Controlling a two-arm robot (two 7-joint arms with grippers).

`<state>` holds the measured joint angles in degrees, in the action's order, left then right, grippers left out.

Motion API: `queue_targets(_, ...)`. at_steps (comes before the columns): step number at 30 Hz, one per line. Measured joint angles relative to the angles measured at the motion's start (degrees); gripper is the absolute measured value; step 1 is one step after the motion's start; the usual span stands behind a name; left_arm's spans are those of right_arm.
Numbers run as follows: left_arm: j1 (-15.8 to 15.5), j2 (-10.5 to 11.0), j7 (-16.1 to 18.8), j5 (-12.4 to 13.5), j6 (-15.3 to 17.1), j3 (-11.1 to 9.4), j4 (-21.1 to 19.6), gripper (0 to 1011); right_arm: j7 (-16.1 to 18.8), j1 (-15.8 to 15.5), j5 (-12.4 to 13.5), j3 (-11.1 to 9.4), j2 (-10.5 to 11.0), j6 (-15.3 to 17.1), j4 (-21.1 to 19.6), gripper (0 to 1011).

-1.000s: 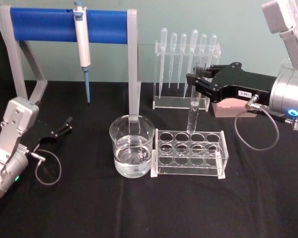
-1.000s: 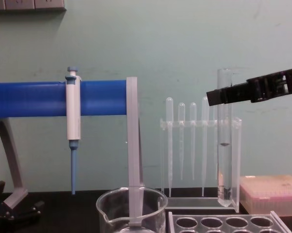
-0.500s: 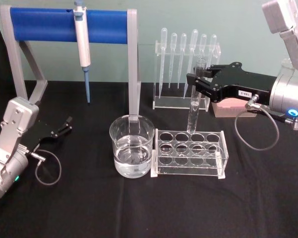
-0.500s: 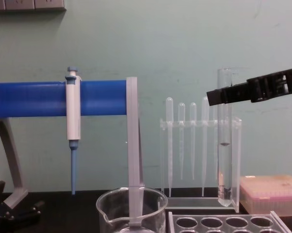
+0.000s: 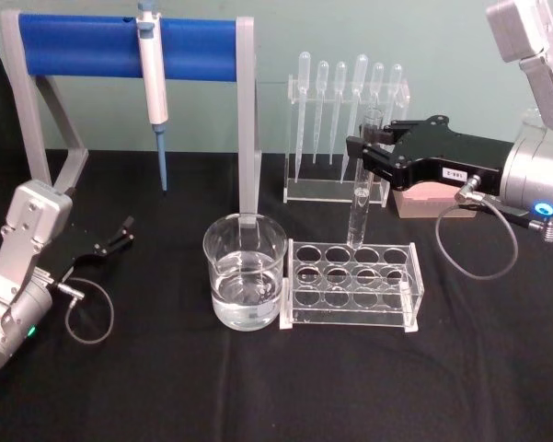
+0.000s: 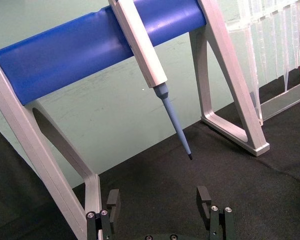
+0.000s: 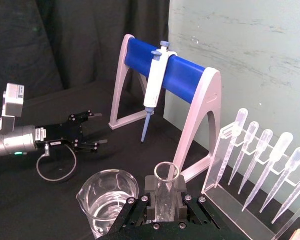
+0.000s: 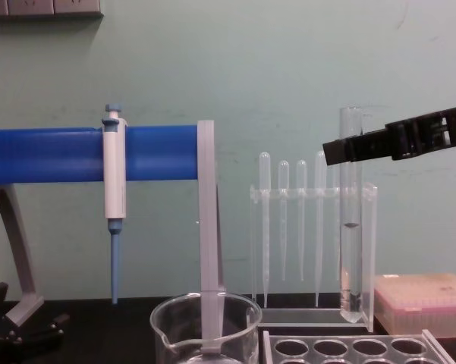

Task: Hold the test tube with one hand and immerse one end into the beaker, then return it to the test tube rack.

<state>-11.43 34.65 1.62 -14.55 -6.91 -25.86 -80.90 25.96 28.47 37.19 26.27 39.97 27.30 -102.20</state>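
- Evidently fragile: the test tube [image 5: 359, 207] is thin clear glass, stiff, light and smooth. It is judged liable to slip in a loose hold or crack under a hard pinch. The best hold is on the upper length, below the open rim and clear of the liquid in its lower half.
- Right gripper [image 5: 366, 157]: clenched on the test tube at that upper part, jaws set narrowly to the tube's width. The tube hangs upright beneath it.
- Directly below the gripper: the test tube rack [image 5: 414, 296]. The tube's rounded bottom is just above a back-row hole, not seated.
- Below and to the gripper's left, just beside the rack: the beaker [image 5: 219, 293], part-filled with clear liquid.
- Well apart to its left: left gripper [image 5: 121, 233], parked low by the tabletop [image 5: 166, 387], fingers spread, holding nothing.
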Motion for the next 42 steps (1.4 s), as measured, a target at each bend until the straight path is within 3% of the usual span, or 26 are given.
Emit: queue_targets(42, 0.0, 0.0, 0.0, 0.0, 0.0, 0.0, 0.0, 1000, 0.0, 0.0, 0.0, 0.0, 0.0, 0.0, 0.0, 225)
